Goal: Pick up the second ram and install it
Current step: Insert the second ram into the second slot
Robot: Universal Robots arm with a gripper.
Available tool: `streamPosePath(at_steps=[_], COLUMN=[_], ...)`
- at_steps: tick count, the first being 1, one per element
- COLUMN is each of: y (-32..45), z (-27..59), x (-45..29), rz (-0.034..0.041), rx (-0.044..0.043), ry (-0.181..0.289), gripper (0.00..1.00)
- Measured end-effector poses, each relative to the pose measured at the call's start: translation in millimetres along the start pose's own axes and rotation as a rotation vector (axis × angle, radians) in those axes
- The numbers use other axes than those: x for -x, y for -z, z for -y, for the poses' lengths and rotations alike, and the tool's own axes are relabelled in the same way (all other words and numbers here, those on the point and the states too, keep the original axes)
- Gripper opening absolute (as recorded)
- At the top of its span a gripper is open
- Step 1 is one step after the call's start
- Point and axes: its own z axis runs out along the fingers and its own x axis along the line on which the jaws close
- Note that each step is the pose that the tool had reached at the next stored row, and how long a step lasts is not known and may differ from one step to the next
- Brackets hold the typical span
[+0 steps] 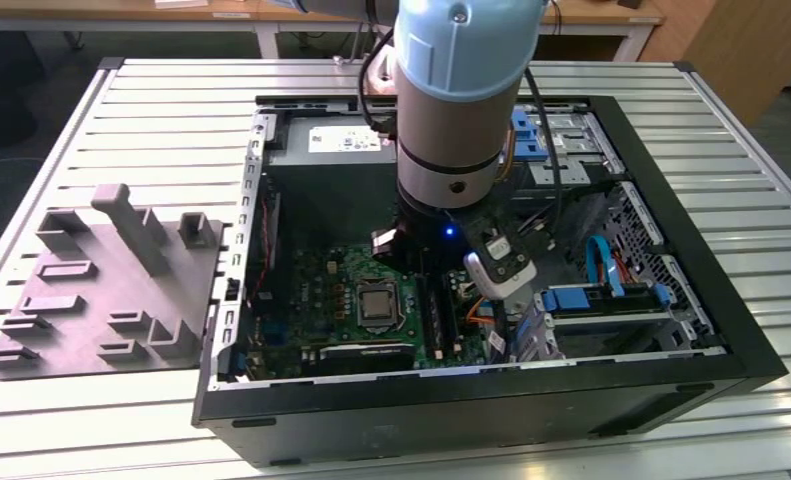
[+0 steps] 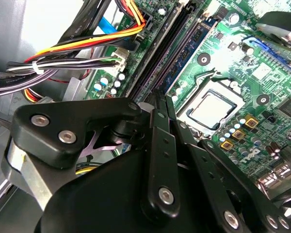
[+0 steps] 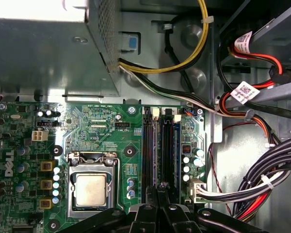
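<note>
End effector fingers pressed together, gripping nothing visible, tips just above memory slots of green motherboard; one blue-black ram seated in slot.

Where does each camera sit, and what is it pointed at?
Exterior view: off the arm, high up, looks down into the open computer case; the arm shows.
First wrist view: on the arm, faces the motherboard squarely; the gripper shows.
Second wrist view: on the arm, sees it aslant.
Both share the processor socket and gripper.
</note>
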Motion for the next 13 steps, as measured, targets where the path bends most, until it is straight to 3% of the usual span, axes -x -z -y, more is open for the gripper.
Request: streamPosePath(at_steps=[13], y=[-1.5], z=[0.1], x=[-0.1], rz=[0.0010], rx=[-0.0009], ry=[-0.015], gripper=[0.12])
